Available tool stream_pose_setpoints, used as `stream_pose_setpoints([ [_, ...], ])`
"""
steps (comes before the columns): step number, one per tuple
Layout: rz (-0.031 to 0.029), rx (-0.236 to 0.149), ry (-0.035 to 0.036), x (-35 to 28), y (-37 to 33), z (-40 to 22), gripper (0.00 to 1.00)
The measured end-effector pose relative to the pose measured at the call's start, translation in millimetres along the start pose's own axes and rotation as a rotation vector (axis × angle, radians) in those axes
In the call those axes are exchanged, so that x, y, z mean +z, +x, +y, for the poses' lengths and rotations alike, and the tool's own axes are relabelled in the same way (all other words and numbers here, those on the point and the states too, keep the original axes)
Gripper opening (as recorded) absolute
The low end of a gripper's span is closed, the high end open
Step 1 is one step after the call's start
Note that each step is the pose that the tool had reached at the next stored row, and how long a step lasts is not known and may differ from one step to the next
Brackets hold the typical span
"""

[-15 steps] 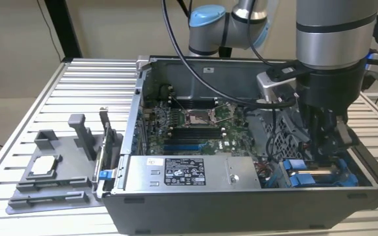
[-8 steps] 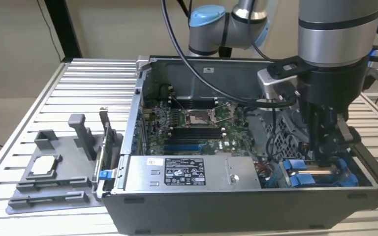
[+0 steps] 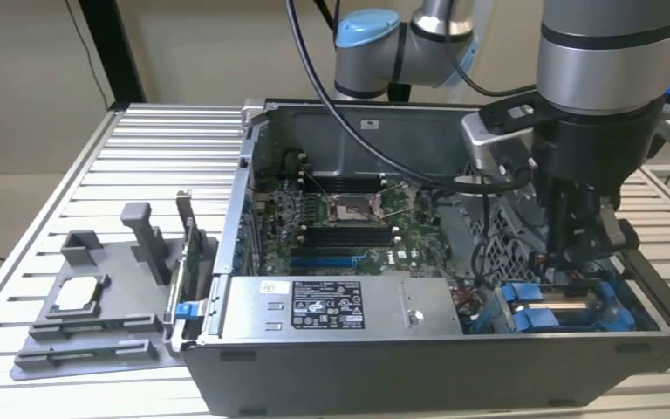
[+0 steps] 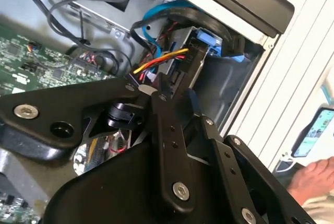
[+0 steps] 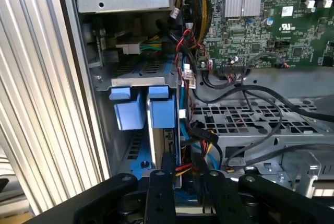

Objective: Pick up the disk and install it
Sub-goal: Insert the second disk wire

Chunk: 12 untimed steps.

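Note:
The disk (image 5: 160, 125) stands on edge in the drive bay, its blue carrier frame on the far end and its silver body running up to my gripper (image 5: 187, 176). The gripper is open at the disk's near end. In the second wrist view one black finger (image 4: 180, 85) lies along the disk (image 4: 180, 44), beside yellow and red wires. In the exterior view my gripper (image 3: 574, 262) reaches down into the bay in the case corner at that view's lower right.
A second blue carrier (image 5: 128, 112) sits in the slot beside the disk. Loose cables (image 5: 209, 145) crowd the other side. The grey power supply (image 3: 335, 305), the motherboard (image 3: 335, 218) and a grey fixture (image 3: 85, 305) are in view. A person's hand (image 4: 313, 179) rests beyond the case.

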State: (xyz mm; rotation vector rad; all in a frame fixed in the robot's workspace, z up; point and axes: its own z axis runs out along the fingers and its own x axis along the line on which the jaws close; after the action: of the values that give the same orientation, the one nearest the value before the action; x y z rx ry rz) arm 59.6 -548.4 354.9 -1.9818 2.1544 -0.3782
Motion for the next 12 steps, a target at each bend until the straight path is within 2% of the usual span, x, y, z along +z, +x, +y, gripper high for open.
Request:
stream_pose_setpoints([
  [3,-0.0022,0.001,-0.0006,0.4,0.5,-1.1,0.00],
  [4,-0.0043,0.001,-0.0043,0.2,1.5,-2.2,0.00],
  [12,-0.0084,0.001,-0.0445,-12.2,15.9,-10.4,0.00],
])
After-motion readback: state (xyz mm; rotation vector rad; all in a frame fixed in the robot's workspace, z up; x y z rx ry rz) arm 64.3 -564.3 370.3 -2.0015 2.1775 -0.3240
